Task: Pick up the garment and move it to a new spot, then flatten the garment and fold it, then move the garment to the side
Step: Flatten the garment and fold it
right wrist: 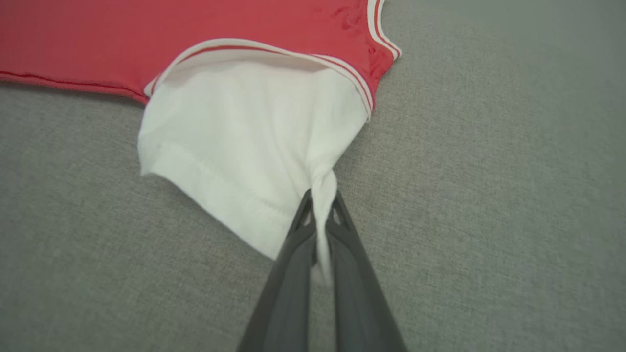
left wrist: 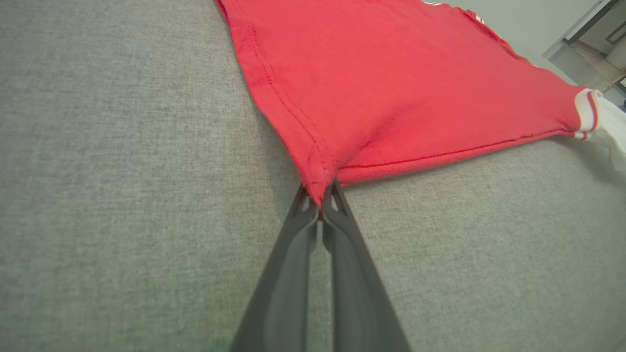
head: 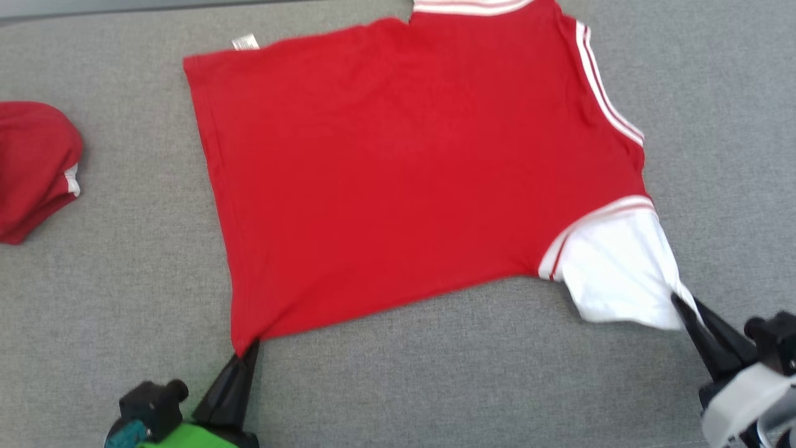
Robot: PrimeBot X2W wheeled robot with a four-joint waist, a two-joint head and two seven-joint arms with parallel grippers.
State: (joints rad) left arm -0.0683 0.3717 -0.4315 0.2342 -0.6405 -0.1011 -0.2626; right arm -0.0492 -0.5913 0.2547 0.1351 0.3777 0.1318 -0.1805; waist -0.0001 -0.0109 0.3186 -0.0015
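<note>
Red garment (head: pixel 398 180) lies spread nearly flat on grey counter (head: pixel 435 386). Near hem corner (head: pixel 244 336) pinched tight in left gripper (head: pixel 251 350), white sleeve (head: pixel 615 274) pinched in right gripper (head: pixel 683 306). Judged: flattening almost done; fold and side move remain.

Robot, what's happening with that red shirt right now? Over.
Left gripper shut on red shirt, hem corner. Right gripper shut on white sleeve. Shirt spread flat. Second red garment apart, far left.
</note>
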